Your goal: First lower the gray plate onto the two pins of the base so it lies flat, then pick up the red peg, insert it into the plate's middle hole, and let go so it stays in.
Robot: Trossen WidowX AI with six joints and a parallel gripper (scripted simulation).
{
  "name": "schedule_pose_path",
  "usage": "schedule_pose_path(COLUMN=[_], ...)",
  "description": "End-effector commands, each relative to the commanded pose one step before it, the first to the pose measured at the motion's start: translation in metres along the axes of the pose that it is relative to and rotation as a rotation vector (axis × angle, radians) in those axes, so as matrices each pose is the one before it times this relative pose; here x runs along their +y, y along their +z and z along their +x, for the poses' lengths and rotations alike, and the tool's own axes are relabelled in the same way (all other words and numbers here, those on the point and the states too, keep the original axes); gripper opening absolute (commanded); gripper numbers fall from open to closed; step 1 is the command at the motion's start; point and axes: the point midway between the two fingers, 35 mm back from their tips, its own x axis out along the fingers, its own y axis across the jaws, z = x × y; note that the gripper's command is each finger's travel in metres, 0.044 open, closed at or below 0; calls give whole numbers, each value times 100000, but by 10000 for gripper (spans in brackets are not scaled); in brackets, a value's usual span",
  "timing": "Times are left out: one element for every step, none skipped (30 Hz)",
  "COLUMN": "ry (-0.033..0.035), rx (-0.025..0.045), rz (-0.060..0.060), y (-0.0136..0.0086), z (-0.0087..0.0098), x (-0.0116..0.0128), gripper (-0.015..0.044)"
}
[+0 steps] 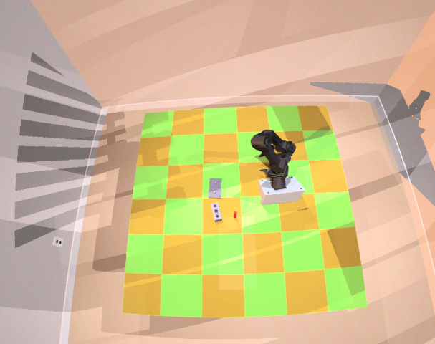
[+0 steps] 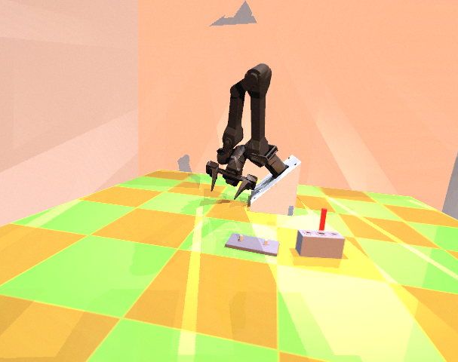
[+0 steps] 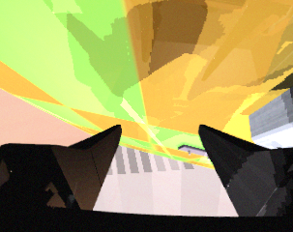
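Note:
The gray plate (image 1: 216,213) (image 2: 321,248), a block with three holes along its top, lies on the floor beside the base, off its pins. The flat base (image 1: 215,187) (image 2: 253,246) has two small upright pins; a sliver of it shows in the wrist view (image 3: 198,151) near the right fingertip. The red peg (image 1: 235,214) (image 2: 323,219) stands upright a little apart from the plate; the plate hides its lower part in the exterior view. My gripper (image 1: 261,163) (image 2: 223,194) (image 3: 159,128) is wide open and empty, above the floor near the arm's mount, away from all three.
The arm's white mount block (image 1: 281,195) (image 2: 278,196) stands close beside the gripper, and its side shows at the right edge of the wrist view (image 3: 277,121). The checkered floor mat (image 1: 223,255) (image 2: 221,280) lies under everything, with walls around it.

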Motion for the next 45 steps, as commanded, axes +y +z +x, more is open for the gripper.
schedule_pose_path(ry=[-345, -1027, -1686, -2571, -3753, -4532, -4918, -4882, -4800, -4712, -4686, -4600, -4489, -4373, -4250, -4123, -3990, -3852, -3710, -3564, -3383, -3232, -3088, -2969, -2670, -2110, -1594, -1569, -1984, -2349, -2480, -2374, -2185, -1986, -1778, -1561, -1337, -1105, -866, -622, -372, -119, 139, 399, 660], rx=[62, 189, 322, 462, 599, 653, 636, 557, 467, 371, 275, 164, 45, -79, -208, -341, -480, -622, -768, -917, -1059, -1211, -1354, -1464, -1511, -1372, -1157, -830, -1067, -1392, -1726, -2000, -2224, -2442, -2654, -2860, -3059, -3249, -3432, -3605, -3769, -3925, -4070, -4205, -4329], rz=[-478, -1440, -2418, -2420, -1314, -1703, -2039, -2248, -2436, -2618, -2817, -3002, -3169, -3329, -3479, -3621, -3754, -3877, -3990, -4092, -4146, -4227, -4241, -4075, -3793, -3185, -2531, -1599, -1894, -2299, -2590, -2714, -2755, -2785, -2804, -2812, -2808, -2793, -2767, -2729, -2680, -2620, -2549, -2467, -2374], y=[-8, -25, -41, -97, -207, -255, -284, -289, -291, -290, -293, -290, -284, -276, -266, -255, -241, -225, -208, -189, -166, -144, -123, -111, -86, -52, -28, -99, -138, -164, -156, -119, -76, -32, 12, 57, 102, 147, 192, 237, 281, 325, 368, 410, 451], z=[23, 69, 115, 169, 225, 257, 261, 242, 220, 196, 175, 149, 121, 93, 64, 34, 4, -27, -58, -89, -119, -149, -177, -197, -208, -193, -165, -121, -156, -203, -244, -272, -292, -310, -327, -342, -356, -368, -378, -387, -394, -399, -403, -405, -405], x=[6, 19, 37, -40, -228, -266, -274, -256, -235, -213, -197, -176, -154, -133, -112, -92, -72, -53, -34, -16, 1, 17, 28, 27, 30, 33, 30, -48, -86, -124, -147, -149, -146, -141, -136, -128, -119, -109, -97, -84, -69, -53, -36, -17, 3], gripper=[426, 440, 440, 440, 440, 440, 440, 440, 440, 440, 440, 440, 440, 440, 440, 440, 440, 440, 440, 440, 440, 440, 440, 440, 440, 440, 440, 440, 440, 440, 440, 440, 440, 440, 440, 440, 440, 440, 440, 440, 440, 440, 440, 440, 440])
